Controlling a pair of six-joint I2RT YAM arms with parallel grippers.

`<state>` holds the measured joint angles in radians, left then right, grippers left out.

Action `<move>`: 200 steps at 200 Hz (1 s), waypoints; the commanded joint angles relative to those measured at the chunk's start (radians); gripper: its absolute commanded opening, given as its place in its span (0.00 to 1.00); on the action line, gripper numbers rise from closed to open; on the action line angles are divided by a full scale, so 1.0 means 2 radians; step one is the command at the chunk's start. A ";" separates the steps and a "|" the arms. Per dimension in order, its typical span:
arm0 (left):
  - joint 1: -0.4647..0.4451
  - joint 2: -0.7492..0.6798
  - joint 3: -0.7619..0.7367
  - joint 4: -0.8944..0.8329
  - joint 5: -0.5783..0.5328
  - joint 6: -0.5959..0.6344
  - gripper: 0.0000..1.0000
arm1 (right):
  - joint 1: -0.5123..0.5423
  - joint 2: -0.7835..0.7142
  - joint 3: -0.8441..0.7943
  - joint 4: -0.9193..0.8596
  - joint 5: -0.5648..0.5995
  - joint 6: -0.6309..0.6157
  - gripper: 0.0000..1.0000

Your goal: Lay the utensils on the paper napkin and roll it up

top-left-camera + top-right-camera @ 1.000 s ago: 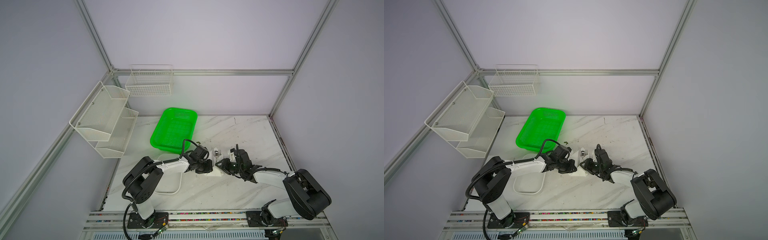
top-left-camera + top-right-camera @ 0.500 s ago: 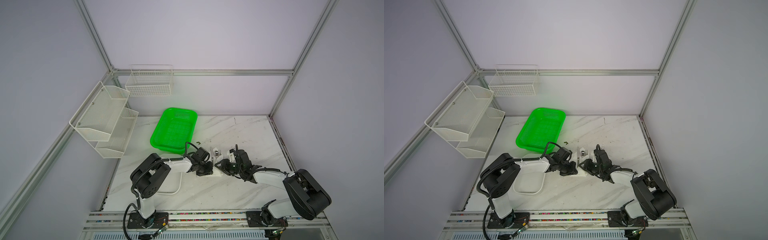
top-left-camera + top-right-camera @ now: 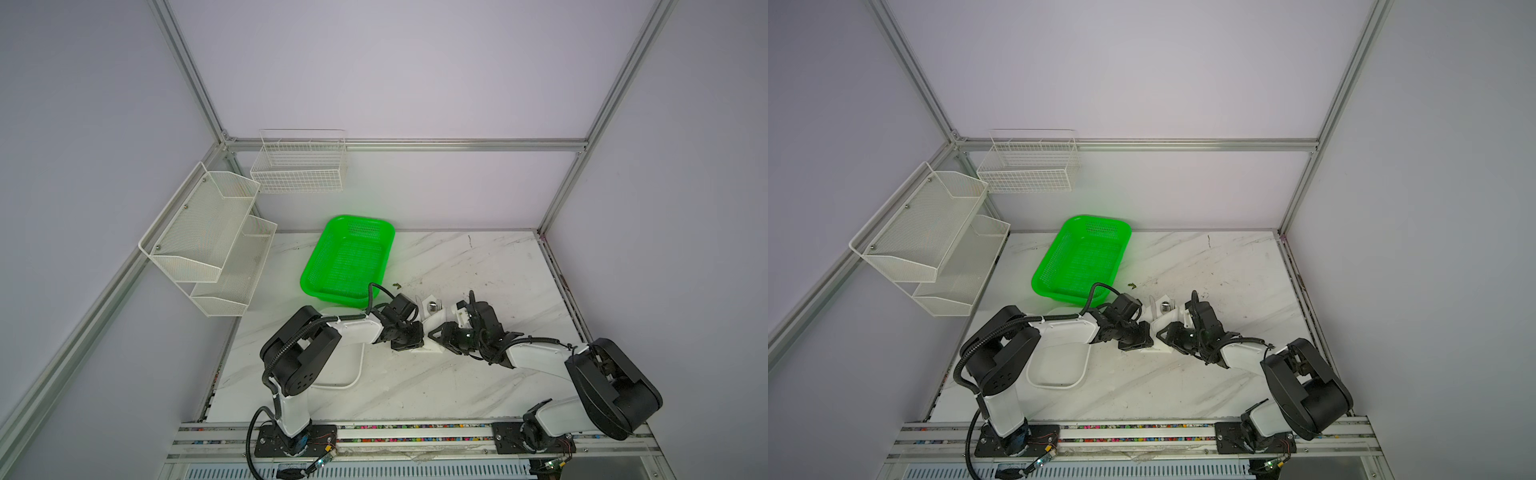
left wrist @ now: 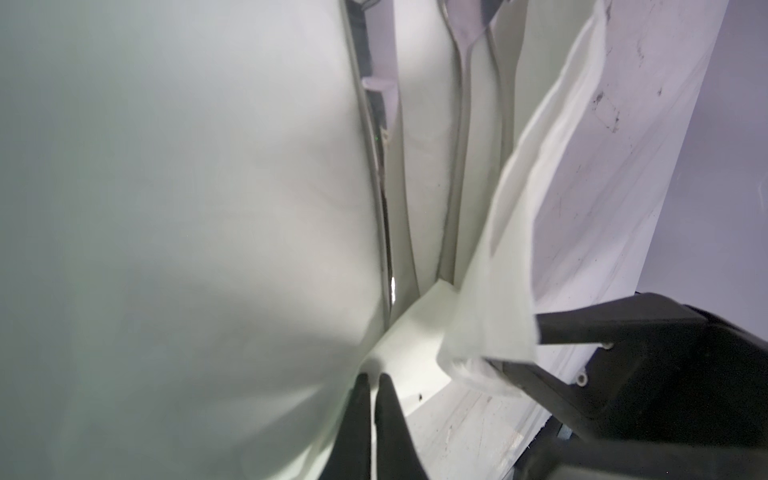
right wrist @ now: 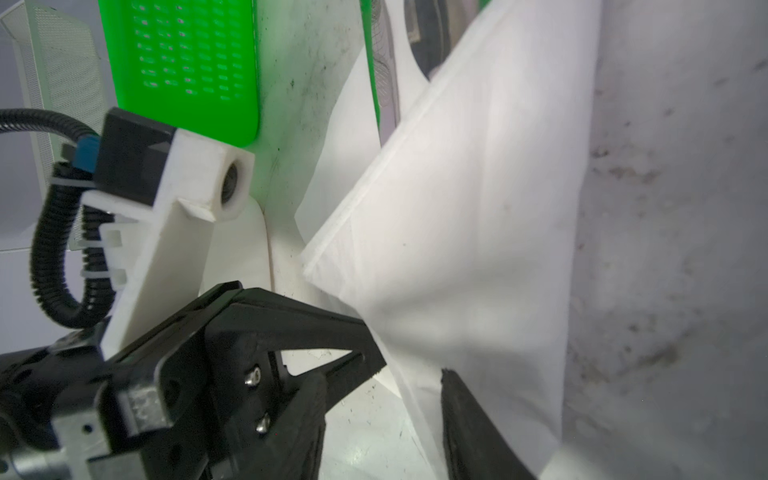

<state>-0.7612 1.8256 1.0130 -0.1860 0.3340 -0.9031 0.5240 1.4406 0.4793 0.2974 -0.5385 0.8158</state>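
The paper napkin (image 3: 428, 322) (image 3: 1160, 322) lies mid-table, half folded over the utensils (image 4: 453, 166), whose silver handles run side by side inside the fold. Their ends poke out at the far side (image 3: 432, 306). My left gripper (image 4: 372, 380) (image 3: 420, 333) is shut, pinching one napkin flap and holding it up like a tent (image 5: 457, 187). My right gripper (image 5: 384, 386) (image 3: 433, 332) faces it from the right. Its jaws stand open with the other napkin edge (image 4: 490, 345) hanging between the fingers, one finger (image 5: 461, 415) resting against the sheet.
A white tray (image 3: 358, 374) (image 3: 1059, 384) lies at the front left, partly under the left arm. A green basket (image 3: 388, 237) (image 3: 1125, 232) stands just behind the grippers. White wire racks (image 3: 208, 232) hang on the left and back walls.
The left arm's shoulder and elbow have swung toward the middle while its gripper stayed at the napkin. The right gripper's jaws have widened a little. The napkin flap has come further over the utensils.
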 commanded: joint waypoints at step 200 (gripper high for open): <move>0.039 0.014 0.071 0.055 0.028 0.013 0.43 | 0.004 -0.002 -0.007 -0.023 0.007 -0.017 0.45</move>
<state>-0.6865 1.8572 1.0679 -0.1184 0.3649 -0.9035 0.5240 1.4475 0.4789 0.2893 -0.5381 0.7971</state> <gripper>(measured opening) 0.435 0.454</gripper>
